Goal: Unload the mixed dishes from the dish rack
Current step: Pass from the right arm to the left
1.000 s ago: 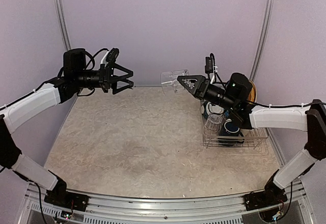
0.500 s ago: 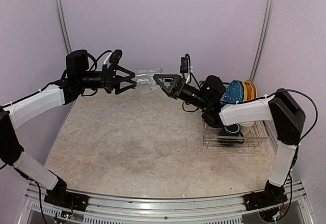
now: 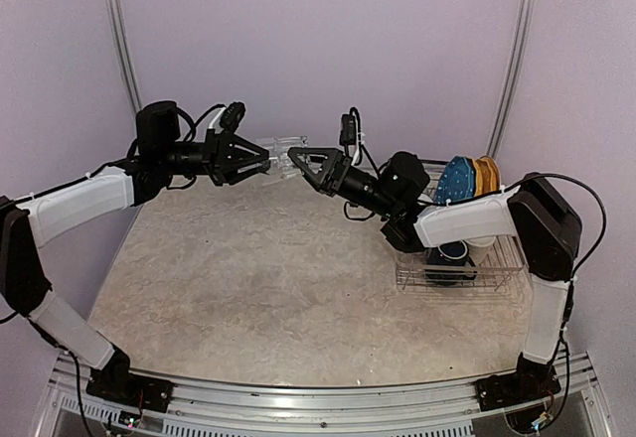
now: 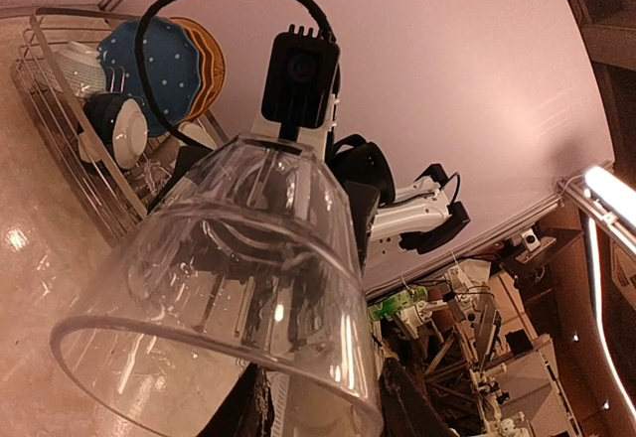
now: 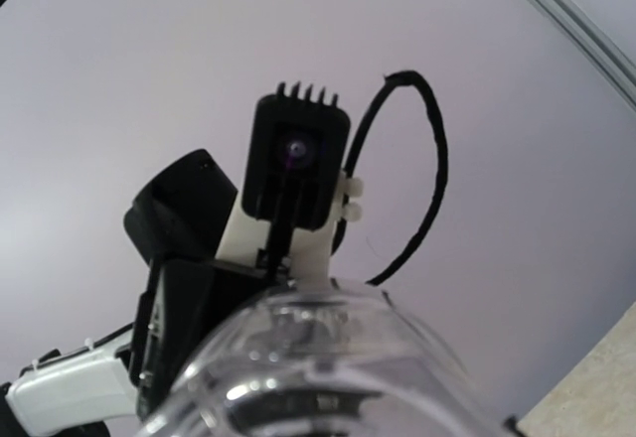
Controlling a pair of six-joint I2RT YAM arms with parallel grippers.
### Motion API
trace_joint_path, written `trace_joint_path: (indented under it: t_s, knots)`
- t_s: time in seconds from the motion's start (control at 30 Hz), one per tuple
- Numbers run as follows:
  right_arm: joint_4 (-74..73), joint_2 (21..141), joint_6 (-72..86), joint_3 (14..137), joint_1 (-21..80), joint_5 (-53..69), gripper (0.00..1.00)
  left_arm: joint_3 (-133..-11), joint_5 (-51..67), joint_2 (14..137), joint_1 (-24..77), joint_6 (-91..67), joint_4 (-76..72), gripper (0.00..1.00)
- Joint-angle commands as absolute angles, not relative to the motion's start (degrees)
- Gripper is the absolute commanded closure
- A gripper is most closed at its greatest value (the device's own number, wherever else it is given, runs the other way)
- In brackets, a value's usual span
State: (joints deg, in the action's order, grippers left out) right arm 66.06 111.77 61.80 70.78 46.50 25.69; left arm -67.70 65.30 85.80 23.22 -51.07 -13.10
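Found the clear glass tumbler [image 3: 281, 149] up in the air above the far part of the table [image 3: 248, 288], lying on its side between the two arms and well apart from the dish rack [image 3: 475, 280]. Saw the right gripper [image 3: 295, 160] closed around the tumbler's narrower base end, fingers set wide on either side of the glass and gripping it. Saw the left gripper [image 3: 267, 165] reaching in from the opposite side at the tumbler's open rim. Looked through the left wrist camera and met the rim nearly head-on, the tumbler [image 4: 238, 278] filling the lower half of the view, with one dark finger [image 4: 402, 397] outside the glass wall and the other showing through or inside it. Could not tell there, nor from above, between a true pinch on the wall and a mere close fit, the jaws narrowed but not pressed together. Got from the right wrist camera only a curved part of the tumbler [image 5: 318, 377] along the bottom edge, with the left arm's camera housing [image 5: 296, 164] just beyond it. Noted the rack at the right side of the table, resting on the surface, holding a blue dotted plate [image 3: 454, 180] and an orange-yellow plate [image 3: 486, 173] upright at its far end, just beside each other, and a dark blue mug [image 3: 452, 252] nearer the front, inside the wires.
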Motion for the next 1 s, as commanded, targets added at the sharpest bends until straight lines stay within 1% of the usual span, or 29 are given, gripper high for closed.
trace_joint_path:
  t_s: [0.0, 0.1, 0.2, 0.27, 0.37, 0.5, 0.53, 0.6, 0.67, 0.7, 0.8, 0.83, 0.9, 0.97]
  knots:
    - [69.17, 112.06, 61.01, 71.43, 47.11, 25.4, 1.0, -67.26, 66.11, 86.61, 23.6, -50.23, -13.78, 0.67]
    - [68.43, 111.75, 60.6, 71.12, 47.14, 25.77, 1.0, -67.89, 65.48, 86.89, 24.09, -48.23, -11.36, 0.67]
    - [66.57, 111.29, 60.03, 71.02, 47.14, 25.69, 1.0, -69.8, 63.18, 86.45, 25.34, -42.97, -4.6, 0.67]
    - [65.67, 111.18, 59.9, 71.16, 47.11, 26.06, 1.0, -70.54, 61.2, 85.87, 26.24, -40.16, -1.39, 0.7]
    - [65.34, 111.03, 59.52, 71.42, 47.09, 26.86, 1.0, -70.49, 60.02, 85.01, 26.8, -38.71, -0.53, 0.78]
    - [64.67, 110.66, 59.11, 71.29, 47.12, 26.89, 1.0, -70.66, 59.86, 84.69, 26.81, -38.18, -0.36, 0.97]
    - [64.37, 110.65, 59.21, 71.28, 47.1, 26.83, 1.0, -70.66, 59.72, 84.65, 26.76, -38.08, -0.28, 1.0]
    - [63.45, 110.5, 59.22, 71.32, 46.98, 26.92, 1.0, -70.6, 59.25, 84.27, 26.83, -37.62, -0.18, 1.0]
    - [62.51, 110.26, 59.3, 71.27, 46.73, 27.17, 0.88, -70.66, 58.22, 83.82, 26.88, -36.86, 1.16, 1.0]
    - [62.32, 109.92, 59.32, 70.98, 46.44, 27.31, 0.8, -70.77, 57.47, 83.64, 26.83, -36.3, 2.24, 1.0]
    - [59.68, 107.83, 58.08, 69.06, 45.32, 26.82, 0.37, -71.43, 55.29, 83.26, 26.66, -34.92, 4.89, 1.0]
    - [57.7, 106.91, 56.94, 68.8, 44.92, 26.92, 0.25, -71.72, 54.49, 83.28, 26.51, -34.51, 5.83, 1.0]
    - [50.36, 104.83, 53.24, 68.97, 44.04, 26.12, 0.08, -72.71, 51.91, 83.38, 26.34, -33.17, 8.8, 1.0]
    - [37.39, 102.14, 48.72, 70.02, 43.25, 23.76, 0.01, -74.16, 48.23, 83.86, 25.86, -31.51, 13.8, 1.0]
